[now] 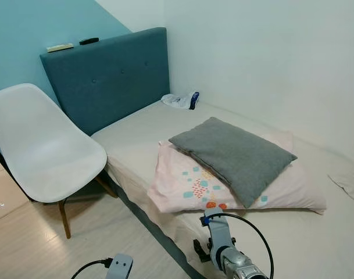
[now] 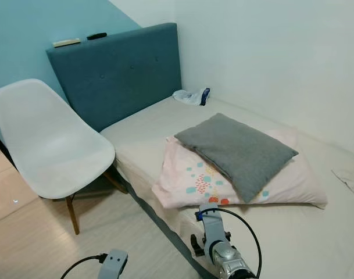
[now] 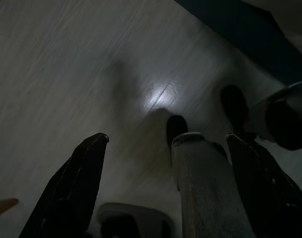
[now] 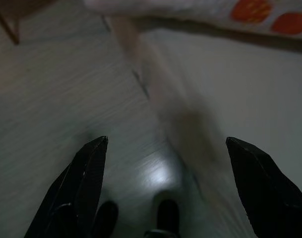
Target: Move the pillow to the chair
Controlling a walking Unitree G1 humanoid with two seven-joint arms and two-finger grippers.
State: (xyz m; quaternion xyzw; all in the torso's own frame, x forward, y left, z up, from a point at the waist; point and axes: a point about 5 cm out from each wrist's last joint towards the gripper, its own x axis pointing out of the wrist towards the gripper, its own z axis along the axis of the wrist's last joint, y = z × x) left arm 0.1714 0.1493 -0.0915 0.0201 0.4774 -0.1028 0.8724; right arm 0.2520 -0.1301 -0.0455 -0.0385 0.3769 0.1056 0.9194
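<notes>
A grey pillow (image 1: 235, 154) lies on top of a pink patterned pillow (image 1: 194, 189) near the bed's (image 1: 136, 131) front edge. To the left, on the floor beside the bed, stands the white shell chair (image 1: 46, 148) with nothing on its seat. Both arms hang low in front of the bed. The left gripper (image 3: 166, 136) is open over the wooden floor. The right gripper (image 4: 165, 140) is also open, over the floor by the bed's edge, and the pink pillow's corner (image 4: 215, 7) lies just beyond it. Neither holds anything.
The teal headboard (image 1: 110, 75) carries a remote (image 1: 88, 40) and a flat pale item (image 1: 60, 47). A white bag with a blue bottle (image 1: 181, 100) lies at the bed's head. White cloth (image 1: 348, 180) lies at the right edge. Pale wooden floor (image 1: 25, 244) lies around the chair.
</notes>
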